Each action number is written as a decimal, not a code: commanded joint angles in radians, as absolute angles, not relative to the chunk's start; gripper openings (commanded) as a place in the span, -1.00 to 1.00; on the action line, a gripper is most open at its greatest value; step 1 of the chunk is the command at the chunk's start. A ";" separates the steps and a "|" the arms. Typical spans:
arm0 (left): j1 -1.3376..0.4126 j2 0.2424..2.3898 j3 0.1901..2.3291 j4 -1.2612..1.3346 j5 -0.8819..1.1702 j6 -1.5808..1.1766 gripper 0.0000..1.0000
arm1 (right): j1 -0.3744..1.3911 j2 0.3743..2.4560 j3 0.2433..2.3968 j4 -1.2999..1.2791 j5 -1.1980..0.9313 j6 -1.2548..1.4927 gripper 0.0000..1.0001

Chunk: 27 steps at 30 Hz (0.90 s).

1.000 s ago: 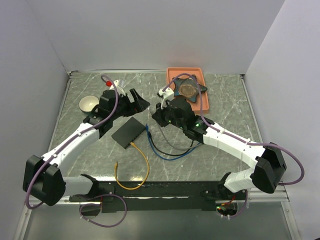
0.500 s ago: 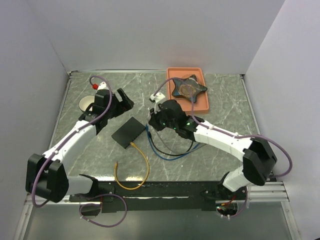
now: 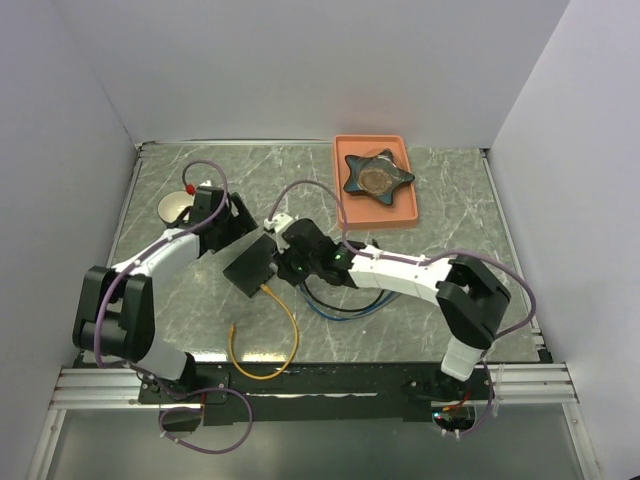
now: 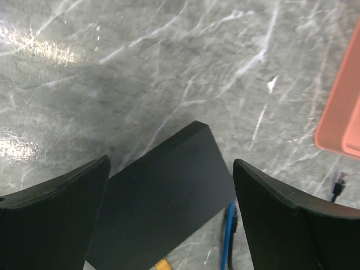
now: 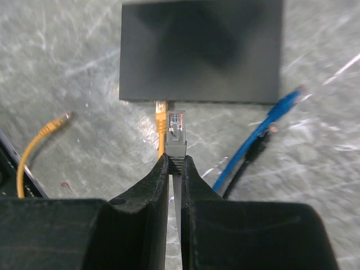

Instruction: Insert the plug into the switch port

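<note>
Right pincer (image 5: 175,160) clamped on grey plug (image 5: 176,130). Plug tip just short of switch (image 5: 201,50) edge at 12 o'clock; ports too dark to make out. Yellow plug (image 5: 161,119) seated just at 9 o'clock.

Left pincer (image 4: 170,166) apart, straddling switch, contact unclear.

Risk: plug snags yellow neighbour or port lip; unbraced switch slides on counter (image 4: 169,67).

Since a second ago: right pincer swung toward 8 o'clock onto switch; left arm drew in.

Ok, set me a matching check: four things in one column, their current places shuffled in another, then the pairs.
1 grey cable plug
2 yellow cable's plug
3 blue cable's plug
4 dark star-shaped object

A in the orange plastic tray
B loose on the marbled table
C pinched in the right hand
D against the flat black box's port edge

Pairs: 1-C, 2-D, 3-B, 4-A
</note>
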<state>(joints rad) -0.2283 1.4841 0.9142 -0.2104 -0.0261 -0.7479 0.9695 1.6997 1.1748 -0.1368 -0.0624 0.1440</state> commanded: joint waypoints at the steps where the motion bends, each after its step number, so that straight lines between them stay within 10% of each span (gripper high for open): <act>1: -0.219 1.534 0.911 -0.183 0.018 -0.739 0.94 | 0.989 1.753 1.229 -0.118 -0.081 0.143 -1.00; 27: -0.189 1.666 0.907 -0.160 0.153 -0.676 0.86 | 0.996 1.957 1.212 -0.071 -0.064 0.167 -1.00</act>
